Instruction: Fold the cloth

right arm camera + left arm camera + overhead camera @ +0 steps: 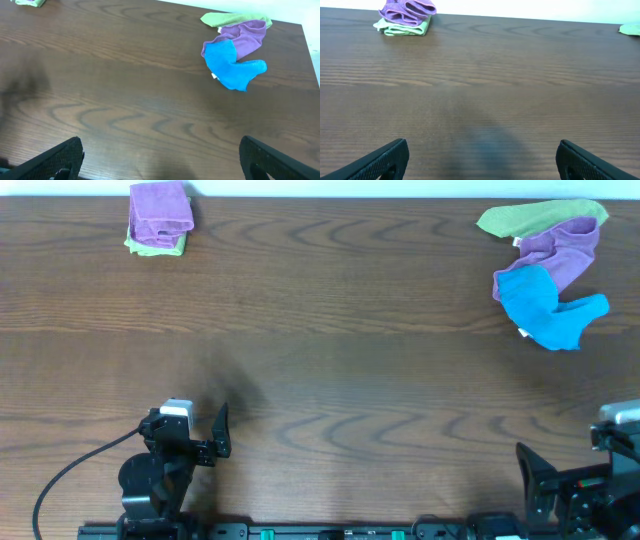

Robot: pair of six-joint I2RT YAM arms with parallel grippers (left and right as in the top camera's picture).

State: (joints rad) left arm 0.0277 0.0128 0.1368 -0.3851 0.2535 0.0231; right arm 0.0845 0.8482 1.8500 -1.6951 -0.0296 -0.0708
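The cloth point(565, 248) is violet-purple and lies crumpled in a pile at the table's far right, partly under a bright blue cloth point(545, 310) and over a lime-green one point(535, 217). The right wrist view shows the cloth point(246, 36) far ahead and to the right. A second purple cloth point(160, 208) lies folded on a folded green cloth point(155, 246) at the far left. My left gripper point(190, 425) is open near the front edge, over bare wood point(482, 155). My right gripper point(585, 470) is open at the front right, holding nothing point(161, 155).
The dark wooden table point(330, 350) stretches between the two piles. The folded stack point(405, 17) lies far ahead and left in the left wrist view. A cable point(70, 470) runs from the left arm's wrist to the front left edge.
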